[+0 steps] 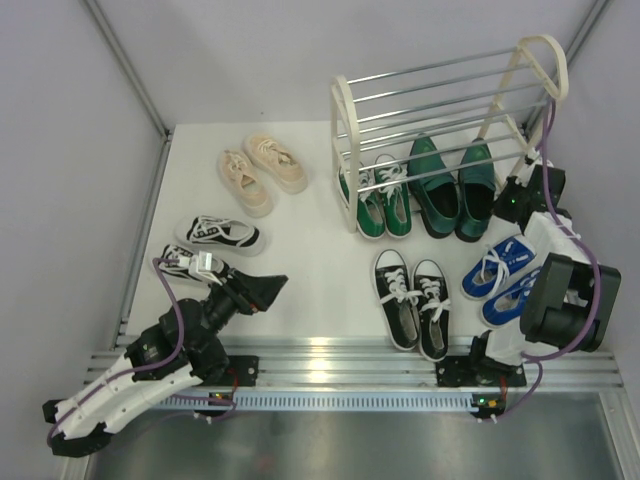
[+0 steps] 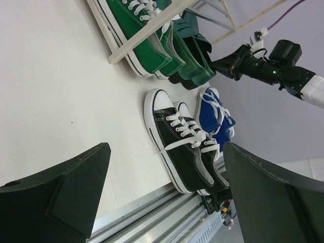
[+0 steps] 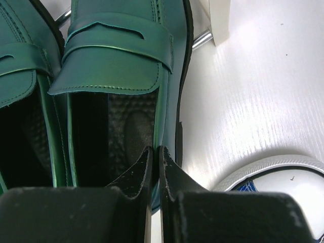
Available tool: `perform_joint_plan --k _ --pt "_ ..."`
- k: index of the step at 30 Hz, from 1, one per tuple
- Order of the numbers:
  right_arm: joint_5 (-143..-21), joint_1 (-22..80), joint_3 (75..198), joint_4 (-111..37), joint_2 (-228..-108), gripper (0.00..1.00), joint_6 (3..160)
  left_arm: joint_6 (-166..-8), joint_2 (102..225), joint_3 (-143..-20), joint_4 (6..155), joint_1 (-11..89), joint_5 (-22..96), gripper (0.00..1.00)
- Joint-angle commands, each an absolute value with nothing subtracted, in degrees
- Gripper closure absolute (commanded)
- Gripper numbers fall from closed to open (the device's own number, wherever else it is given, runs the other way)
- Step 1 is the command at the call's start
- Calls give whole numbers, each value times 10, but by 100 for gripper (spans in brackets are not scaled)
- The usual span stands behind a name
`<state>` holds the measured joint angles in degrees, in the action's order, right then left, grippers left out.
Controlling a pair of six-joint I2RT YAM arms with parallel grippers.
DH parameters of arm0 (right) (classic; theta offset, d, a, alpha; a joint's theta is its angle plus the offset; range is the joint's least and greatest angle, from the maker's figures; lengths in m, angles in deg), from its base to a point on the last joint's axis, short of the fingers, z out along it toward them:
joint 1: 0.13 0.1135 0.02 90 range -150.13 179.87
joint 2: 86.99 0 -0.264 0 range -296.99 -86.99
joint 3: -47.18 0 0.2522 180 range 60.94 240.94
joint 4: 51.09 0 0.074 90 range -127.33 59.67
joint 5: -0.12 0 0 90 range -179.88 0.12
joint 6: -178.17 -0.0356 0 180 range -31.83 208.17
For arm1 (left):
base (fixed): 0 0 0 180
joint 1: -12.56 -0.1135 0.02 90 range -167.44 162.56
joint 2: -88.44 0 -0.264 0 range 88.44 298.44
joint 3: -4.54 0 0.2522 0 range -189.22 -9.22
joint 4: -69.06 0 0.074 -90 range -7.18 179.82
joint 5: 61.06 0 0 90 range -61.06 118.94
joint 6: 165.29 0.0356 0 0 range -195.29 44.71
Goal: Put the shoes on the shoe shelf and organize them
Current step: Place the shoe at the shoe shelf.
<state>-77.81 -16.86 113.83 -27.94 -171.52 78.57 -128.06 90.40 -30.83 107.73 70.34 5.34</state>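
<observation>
Pinching, with right gripper (image 3: 154, 152) nearly closed, the heel wall of the dark green loafer (image 3: 116, 66) at the shoe shelf's (image 1: 343, 110) lowest tier; probably light, stiff, slick; left gripper (image 2: 166, 152) wide, empty.

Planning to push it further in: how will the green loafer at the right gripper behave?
The green loafer looks glossy, so the right gripper may slip on it. Its upper holds its shape, so probably stiff, not floppy. It lies across a thin shelf rod, so a push might rock it.
</observation>
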Motion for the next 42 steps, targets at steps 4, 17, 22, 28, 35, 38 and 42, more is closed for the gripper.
perform_joint_plan --k 4,17,22,28,35,38,42 --pt "-773 -167 1141 -343 -1678 100 789 -1271 898 -319 1070 702 51 2" --pt "-746 -166 1160 -406 -1664 100 807 -1272 898 -321 1069 702 52 2" --pt "-743 -161 1176 -422 -1680 100 787 -1274 898 -322 1069 702 49 2" --pt "-736 -159 1197 -444 -1685 100 748 -1271 898 -329 1068 702 45 2" --pt "-719 -158 1204 -463 -1701 100 701 -1275 899 -326 1065 702 43 2" --pt "-716 -157 1203 -473 -1708 100 674 -1276 901 -328 1065 701 44 2" --pt "-710 -157 1201 -486 -1713 100 642 -1276 901 -333 1065 702 43 2"
